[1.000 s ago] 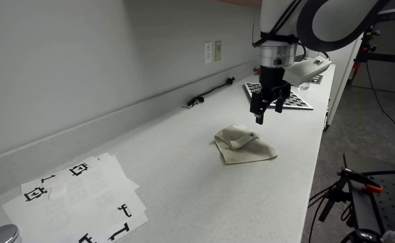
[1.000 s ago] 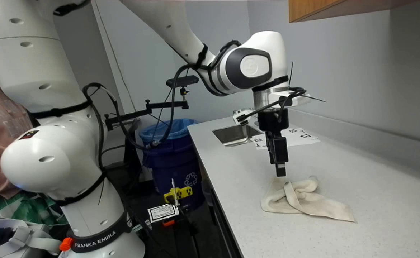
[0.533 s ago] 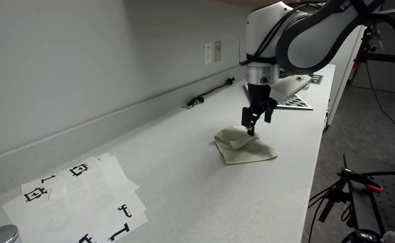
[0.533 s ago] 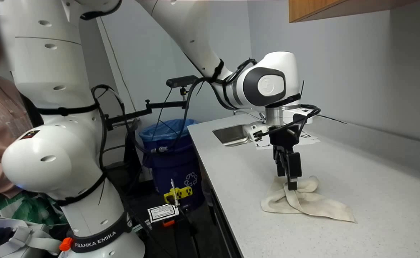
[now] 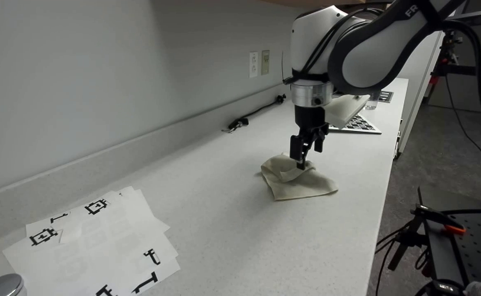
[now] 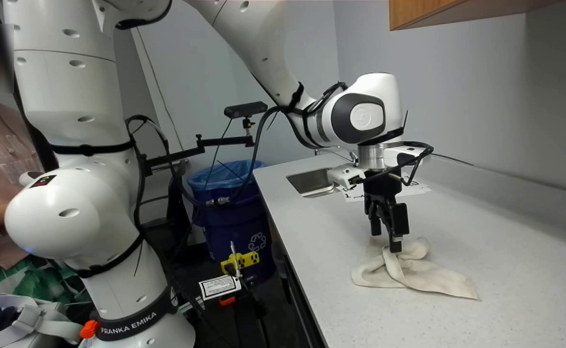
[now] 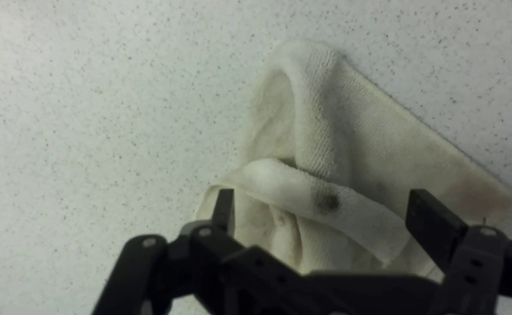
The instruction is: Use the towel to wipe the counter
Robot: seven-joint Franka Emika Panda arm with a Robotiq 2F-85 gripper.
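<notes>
The cream towel lies crumpled on the counter [image 5: 224, 230], with a folded strip across its top. The towel shows in both exterior views [image 5: 295, 189] [image 6: 432, 278] and in the wrist view [image 7: 321, 122], where it has a dark spot and a reddish stain. My black gripper points down over the towel in both exterior views [image 5: 309, 158] [image 6: 385, 241]. In the wrist view my gripper [image 7: 321, 201] is open, its fingers wide apart on either side of the folded strip. Nothing is gripped. Whether a fingertip touches the cloth cannot be told.
White sheets with black markings [image 5: 96, 242] lie on the counter near the sink [image 6: 312, 182]. A black cable [image 5: 256, 111] lies along the wall. A black-and-white patterned board [image 5: 359, 125] and a clear glass [image 5: 371, 105] stand behind the gripper. A wooden cabinet [image 6: 437, 14] hangs above.
My gripper has come down from above toward the towel, then shifted and turned slightly over the last half second. The towel has not moved.
</notes>
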